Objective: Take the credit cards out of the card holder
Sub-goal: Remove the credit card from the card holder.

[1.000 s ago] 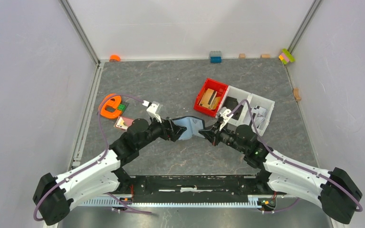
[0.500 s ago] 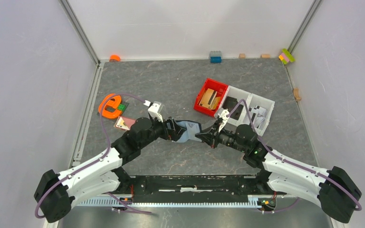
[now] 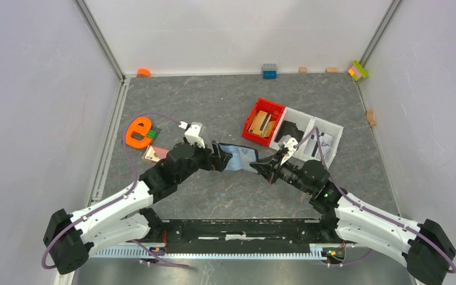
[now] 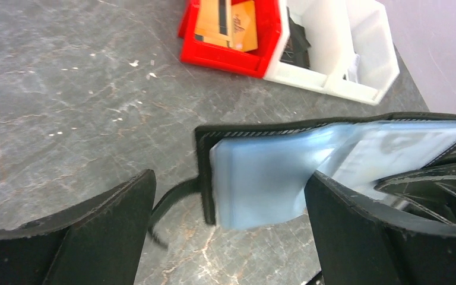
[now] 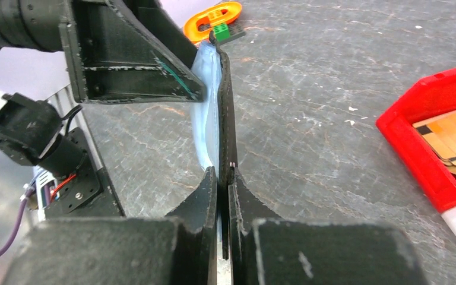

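The card holder [image 3: 241, 158] is a black wallet, open, with pale blue-grey sleeves, held well above the table between the arms. My right gripper [image 3: 263, 167] is shut on its right edge; in the right wrist view the jaws [image 5: 222, 173] pinch the black cover [image 5: 225, 119]. My left gripper [image 3: 224, 159] is open, its fingers [image 4: 95, 237] on either side of the wallet's free left end [image 4: 255, 178] without touching it. I cannot tell whether cards sit in the sleeves. A pinkish credit card [image 3: 154, 154] lies on the table beside the left arm.
A red bin [image 3: 255, 134] holding tan pieces and joined white bins [image 3: 335, 138] stand right of the wallet. An orange ring-shaped toy [image 3: 136, 132] with a green brick lies at the left. Small blocks line the back wall.
The right gripper has stayed almost in place with the wallet, which now lies more spread out and higher in the top view. The left gripper has shifted slightly away from the arm bases.
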Motion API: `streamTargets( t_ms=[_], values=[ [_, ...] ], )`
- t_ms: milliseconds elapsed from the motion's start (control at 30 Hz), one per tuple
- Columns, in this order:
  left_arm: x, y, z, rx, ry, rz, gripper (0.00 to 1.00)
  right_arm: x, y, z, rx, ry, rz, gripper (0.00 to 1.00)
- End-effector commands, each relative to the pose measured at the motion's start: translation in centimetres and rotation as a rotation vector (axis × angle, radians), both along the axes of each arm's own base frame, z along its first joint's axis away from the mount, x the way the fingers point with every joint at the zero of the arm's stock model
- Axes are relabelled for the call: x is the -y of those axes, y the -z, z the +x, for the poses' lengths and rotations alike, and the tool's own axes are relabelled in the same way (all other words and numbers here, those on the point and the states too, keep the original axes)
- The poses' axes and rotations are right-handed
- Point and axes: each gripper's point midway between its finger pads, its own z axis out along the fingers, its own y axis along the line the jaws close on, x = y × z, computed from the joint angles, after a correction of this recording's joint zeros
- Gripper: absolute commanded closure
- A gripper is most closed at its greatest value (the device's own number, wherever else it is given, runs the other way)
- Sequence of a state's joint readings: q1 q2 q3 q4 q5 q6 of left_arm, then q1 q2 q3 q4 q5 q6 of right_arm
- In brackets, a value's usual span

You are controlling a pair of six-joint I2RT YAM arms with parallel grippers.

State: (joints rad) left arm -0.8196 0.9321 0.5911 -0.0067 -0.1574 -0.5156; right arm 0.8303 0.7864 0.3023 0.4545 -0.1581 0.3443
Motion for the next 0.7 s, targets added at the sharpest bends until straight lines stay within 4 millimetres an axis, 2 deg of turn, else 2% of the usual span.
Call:
streamTargets(
  t_ms=[0,67,200,400,467,500,567,633,667],
  values=[
    [-3.9,0.8,1.6,0.029,-0.182,0.057,0.01,1.0,-2.3,1.8,0.041,0.117,0.05,1.0],
    [-2.8,0.3,1.0,0.036,-0.114,0.027,0.0,1.2,-1.7,2.4,0.019,0.147,0.025,1.0],
    [0.7,-1.6,-1.3,0.09,0.126,-0.081,0.02,1.4,-1.0,3.1,-0.007,0.183,-0.005,1.0],
    [2.0,-3.6,-3.4,0.154,0.263,-0.173,0.08,1.4,-0.9,3.2,-0.012,0.182,-0.004,1.0],
    [2.7,-4.2,-4.2,0.18,0.324,-0.208,0.2,1.4,-0.9,3.1,-0.014,0.177,-0.004,1.0],
    [3.1,-4.3,-4.5,0.184,0.354,-0.22,0.29,1.4,-0.9,3.1,-0.014,0.176,-0.002,1.0],
    [3.8,-4.5,-5.1,0.177,0.406,-0.228,0.59,1.4,-0.9,3.2,-0.014,0.177,0.0,1.0],
    [4.2,-4.4,-5.3,0.163,0.433,-0.225,0.71,1.3,-1.1,3.0,-0.009,0.165,0.007,1.0],
    [4.4,-4.3,-5.3,0.157,0.439,-0.226,0.73,1.1,-1.3,2.7,-0.006,0.145,0.013,1.0]
  ],
)
